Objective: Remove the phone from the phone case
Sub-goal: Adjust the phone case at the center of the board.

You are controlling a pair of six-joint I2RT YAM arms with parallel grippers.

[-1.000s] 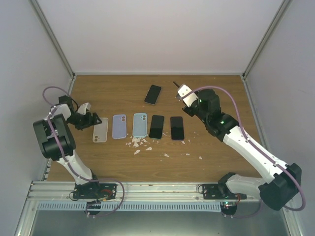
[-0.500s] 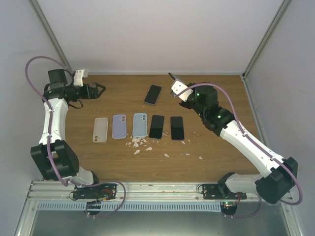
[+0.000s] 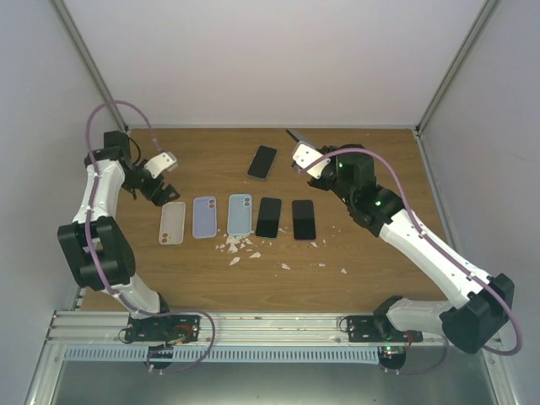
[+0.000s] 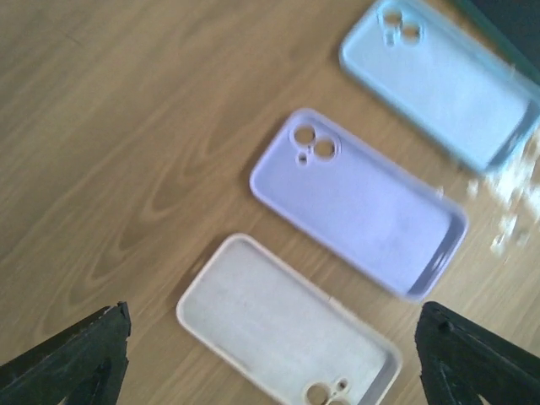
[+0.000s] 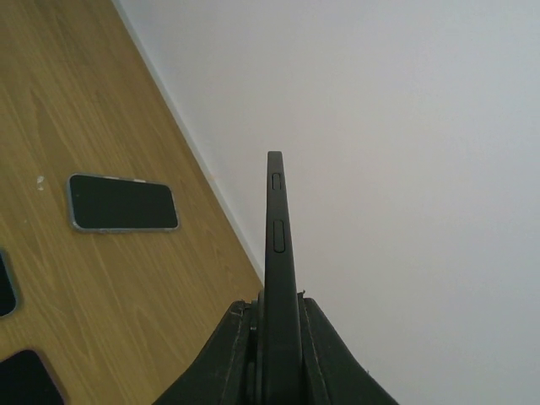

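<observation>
My right gripper (image 3: 305,159) is shut on a black phone case (image 5: 277,245), held on edge above the back of the table, side buttons showing. Whether the phone sits inside cannot be told. In the right wrist view the right gripper (image 5: 278,316) pinches the case's lower end. A phone in a grey-rimmed case (image 3: 262,161) (image 5: 123,202) lies flat just left of it. My left gripper (image 3: 160,179) hangs open above the far end of an empty white case (image 3: 172,222) (image 4: 287,329); its fingers (image 4: 84,359) hold nothing.
In a row lie an empty lilac case (image 3: 205,217) (image 4: 359,202), an empty light-blue case (image 3: 240,213) (image 4: 447,84) and two bare black phones (image 3: 268,217) (image 3: 304,219). White crumbs (image 3: 240,246) litter the wood in front of them. White walls close in the table's back and sides.
The left arm swung up to the back left corner, then came back down toward the white case, jaws wide. The right gripper shifted slightly left with the black case.
</observation>
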